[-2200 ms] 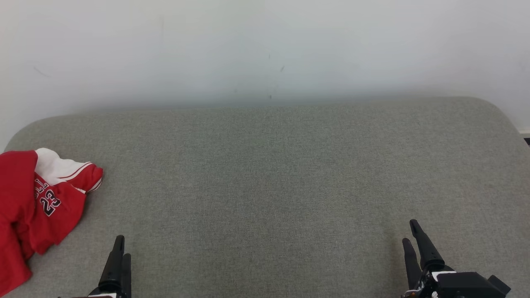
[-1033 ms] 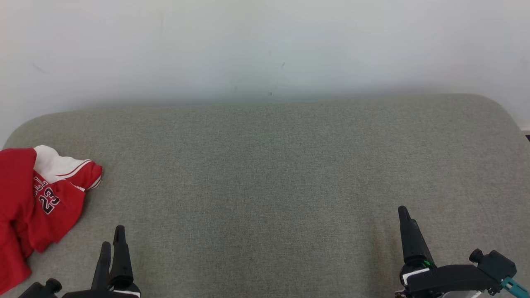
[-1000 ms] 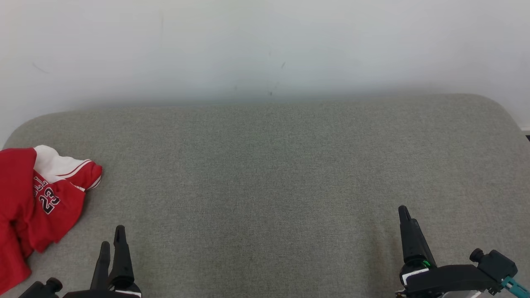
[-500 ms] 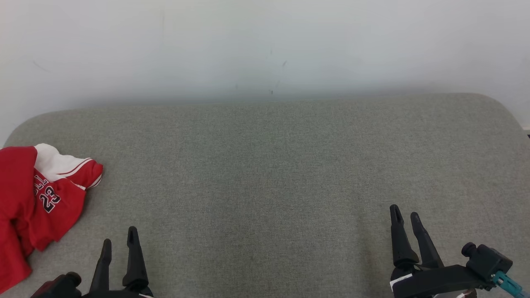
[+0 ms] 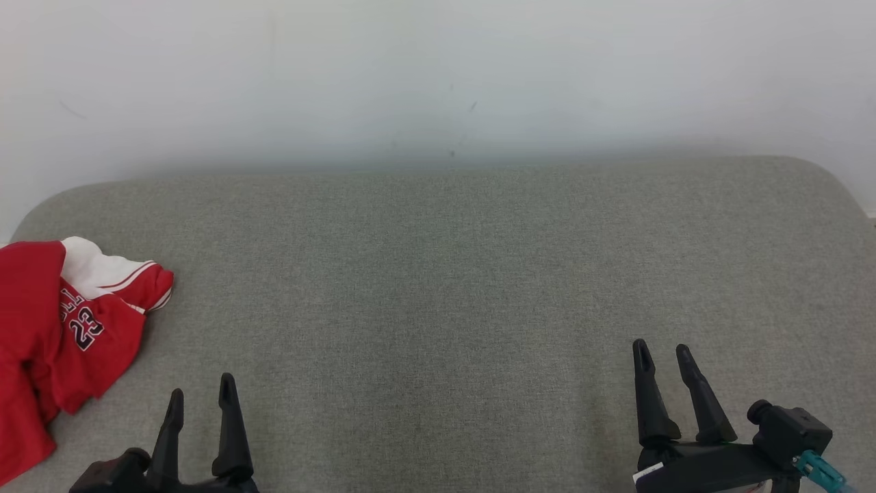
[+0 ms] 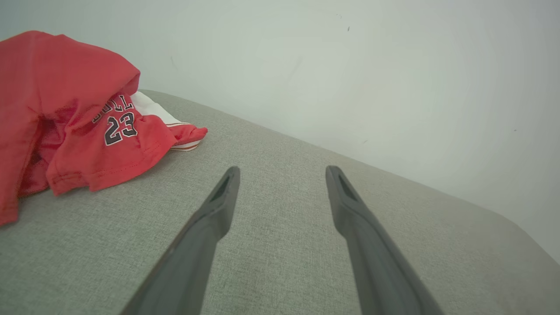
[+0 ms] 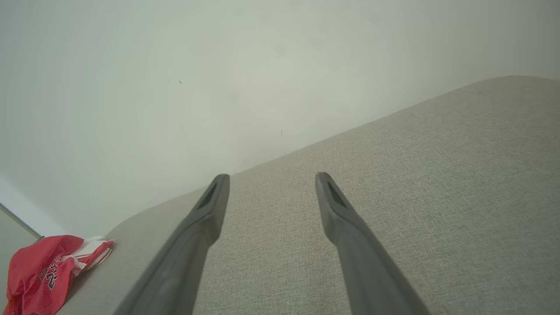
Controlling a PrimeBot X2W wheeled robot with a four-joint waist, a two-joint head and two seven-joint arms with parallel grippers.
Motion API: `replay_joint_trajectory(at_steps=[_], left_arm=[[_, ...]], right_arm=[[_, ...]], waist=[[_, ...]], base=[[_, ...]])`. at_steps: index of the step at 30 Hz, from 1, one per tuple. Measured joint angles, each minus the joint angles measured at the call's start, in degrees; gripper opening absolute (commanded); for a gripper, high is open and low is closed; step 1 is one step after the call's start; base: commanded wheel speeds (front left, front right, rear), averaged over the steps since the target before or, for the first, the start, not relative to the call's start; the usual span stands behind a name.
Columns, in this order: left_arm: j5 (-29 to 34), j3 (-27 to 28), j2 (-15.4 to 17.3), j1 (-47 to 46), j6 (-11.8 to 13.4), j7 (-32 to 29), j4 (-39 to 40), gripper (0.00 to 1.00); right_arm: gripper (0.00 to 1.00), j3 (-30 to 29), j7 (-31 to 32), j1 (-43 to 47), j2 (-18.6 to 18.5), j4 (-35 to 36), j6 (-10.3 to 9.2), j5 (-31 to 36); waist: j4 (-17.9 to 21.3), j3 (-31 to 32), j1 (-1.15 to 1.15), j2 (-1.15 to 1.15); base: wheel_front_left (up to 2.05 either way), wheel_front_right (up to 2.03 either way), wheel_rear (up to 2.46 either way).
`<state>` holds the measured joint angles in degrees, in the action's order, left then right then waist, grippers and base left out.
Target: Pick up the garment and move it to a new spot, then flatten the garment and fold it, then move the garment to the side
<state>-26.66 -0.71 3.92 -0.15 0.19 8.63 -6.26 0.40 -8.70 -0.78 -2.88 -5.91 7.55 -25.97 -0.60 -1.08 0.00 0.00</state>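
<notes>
Sitting crumpled at the frame's far left, red jersey (image 5: pixel 61 329) on the grey cushion (image 5: pixel 438 274); left jaws and right jaws gape wide, gripping nothing.

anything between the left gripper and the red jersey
No, just bare grey cushion between the left gripper and the red jersey, seen in the head view.

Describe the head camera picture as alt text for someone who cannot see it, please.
A crumpled red garment with white trim and the number 23 lies at the left edge of a broad grey cushion against a pale wall. At the bottom, the left gripper and right gripper point up the picture, fingers apart, holding nothing.
</notes>
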Motion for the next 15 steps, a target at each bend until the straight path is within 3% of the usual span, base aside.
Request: replay_joint_trajectory(at_steps=[15], left_arm=[[7.9, -0.7, 0.6, 1.0, 0.8, 2.2, 1.0, 1.00]], right_arm=[[1.00, 0.5, -2.1, 0.7, 0.0, 0.6, 0.00, 9.6]], waist=[[0.0, 0.3, 0.00, 0.00]], base=[[0.00, 0.00, 0.00]])
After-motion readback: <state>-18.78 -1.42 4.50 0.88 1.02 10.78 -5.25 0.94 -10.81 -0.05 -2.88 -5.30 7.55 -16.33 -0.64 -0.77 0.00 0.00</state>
